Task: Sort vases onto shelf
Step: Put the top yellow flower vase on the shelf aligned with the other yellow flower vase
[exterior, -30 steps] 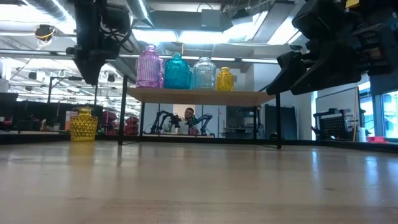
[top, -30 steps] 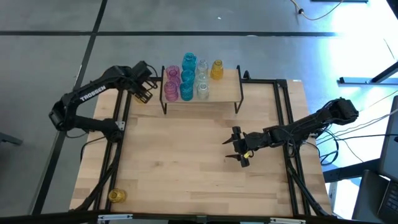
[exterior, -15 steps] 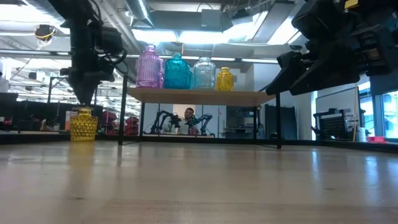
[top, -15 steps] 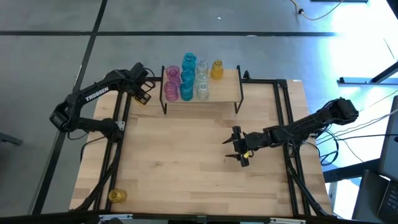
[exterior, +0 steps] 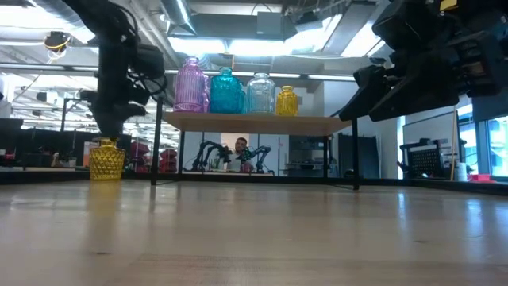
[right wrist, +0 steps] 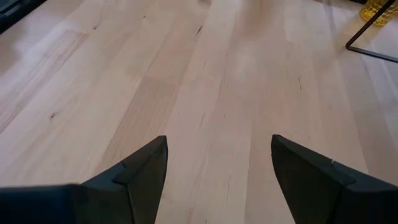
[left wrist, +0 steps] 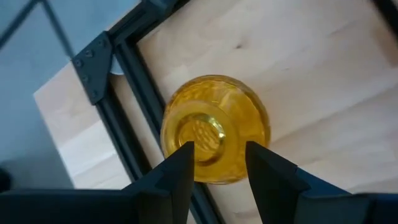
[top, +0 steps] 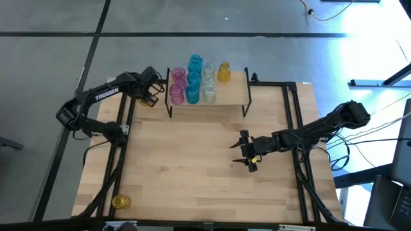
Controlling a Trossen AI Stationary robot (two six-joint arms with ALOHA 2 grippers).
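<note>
the table (top: 192, 167) is pale wood planks on a grey floor; beyond it, a lit workshop. we see a yellow vase (left wrist: 214, 129) standing upright, mouth up, just below and between the left gripper (left wrist: 217, 165) fingers, which are partly open and not touching it. the right gripper (right wrist: 217, 168) fingers gape wide over bare table, empty. other vases (top: 192, 80) stand upright on the shelf (top: 228, 93).

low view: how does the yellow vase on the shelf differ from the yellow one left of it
The shelf's yellow vase stands on the shelf, at the row's right end; the table's yellow vase stands alone on the tabletop. The left gripper hangs just over the table one; no gripper is near the shelf one. Both are upright amber glass.
</note>
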